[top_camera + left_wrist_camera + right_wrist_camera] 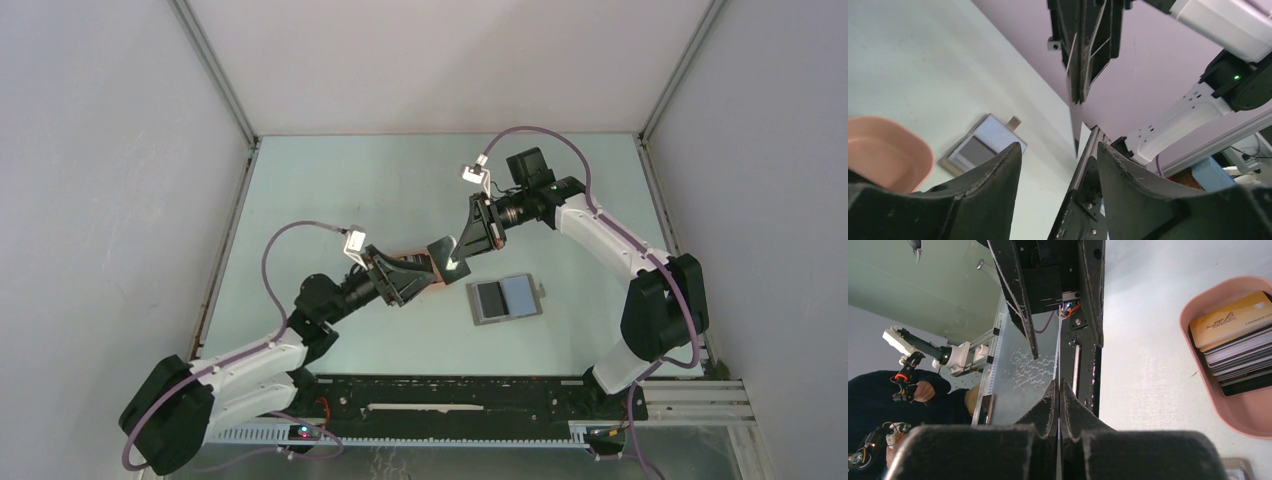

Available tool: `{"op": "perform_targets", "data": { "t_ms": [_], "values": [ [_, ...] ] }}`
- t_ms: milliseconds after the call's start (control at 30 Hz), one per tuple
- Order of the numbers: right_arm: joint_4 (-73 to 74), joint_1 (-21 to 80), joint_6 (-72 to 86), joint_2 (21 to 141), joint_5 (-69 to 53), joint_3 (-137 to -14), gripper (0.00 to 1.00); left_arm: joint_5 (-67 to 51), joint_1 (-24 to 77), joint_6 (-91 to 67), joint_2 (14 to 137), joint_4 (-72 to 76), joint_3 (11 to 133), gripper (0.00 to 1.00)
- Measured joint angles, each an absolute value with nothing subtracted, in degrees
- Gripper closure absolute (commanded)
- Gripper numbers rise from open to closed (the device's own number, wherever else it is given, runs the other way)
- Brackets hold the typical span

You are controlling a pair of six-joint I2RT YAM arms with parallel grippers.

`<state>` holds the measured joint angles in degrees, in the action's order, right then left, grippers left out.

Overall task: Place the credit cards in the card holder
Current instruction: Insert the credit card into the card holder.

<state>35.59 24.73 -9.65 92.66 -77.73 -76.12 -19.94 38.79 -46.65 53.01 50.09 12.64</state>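
Note:
My right gripper [468, 243] is shut on a thin dark credit card [1075, 117], which shows edge-on in the left wrist view and points down toward my left gripper [1058, 152]. That gripper stands open, with the card's tip in the gap and touching neither finger. More credit cards lie stacked in the peach tray [1198, 365]: a yellow-orange one [1233, 320] on top of dark ones with pale stripes [1243, 362]. The card holder [505, 298] lies open and flat on the table to the right of both grippers, one half dark grey, one blue-grey, with its tab on the right.
The peach tray [418, 262] sits right under the two grippers. A black rail [450, 395] runs along the table's near edge. Grey walls close in the left, right and far sides. A person [923, 390] sits beyond the near edge.

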Motion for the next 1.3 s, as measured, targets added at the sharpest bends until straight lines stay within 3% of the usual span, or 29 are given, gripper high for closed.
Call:
{"op": "perform_targets", "data": {
  "t_ms": [567,600,700,733,833,900,1000,1267,1300],
  "values": [
    [36.2,24.7,-10.8,92.7,-78.6,-76.1,1.00,-16.9,41.1,-50.1,60.6,57.0,17.0,0.69],
    [36.3,24.7,-10.9,92.7,-78.6,-76.1,1.00,-16.8,41.1,-50.2,61.1,57.6,17.4,0.74],
    [36.4,24.7,-11.1,92.7,-78.5,-76.1,1.00,-16.8,41.1,-51.1,62.5,59.4,18.1,0.99],
    [36.4,24.7,-11.2,92.7,-78.6,-76.1,0.96,-16.8,41.1,-51.4,62.9,60.0,18.3,1.00],
    [36.9,24.7,-11.6,92.2,-78.3,-76.1,0.65,-16.8,41.2,-51.8,63.9,61.3,18.3,1.00],
    [37.4,24.7,-12.2,91.5,-77.5,-76.1,0.52,-16.9,41.3,-52.1,64.1,62.0,18.3,1.00],
    [38.6,24.5,-13.6,90.0,-75.1,-76.0,0.45,-16.8,41.3,-52.1,64.1,62.5,18.3,1.00],
    [45.1,20.2,-23.9,78.8,-61.9,-74.8,0.38,-16.6,41.3,-52.7,60.2,62.4,13.3,1.00],
    [45.0,19.2,-24.9,76.0,-60.2,-73.5,0.28,-16.6,41.3,-53.1,59.6,62.3,12.6,1.00]
  ]
}}
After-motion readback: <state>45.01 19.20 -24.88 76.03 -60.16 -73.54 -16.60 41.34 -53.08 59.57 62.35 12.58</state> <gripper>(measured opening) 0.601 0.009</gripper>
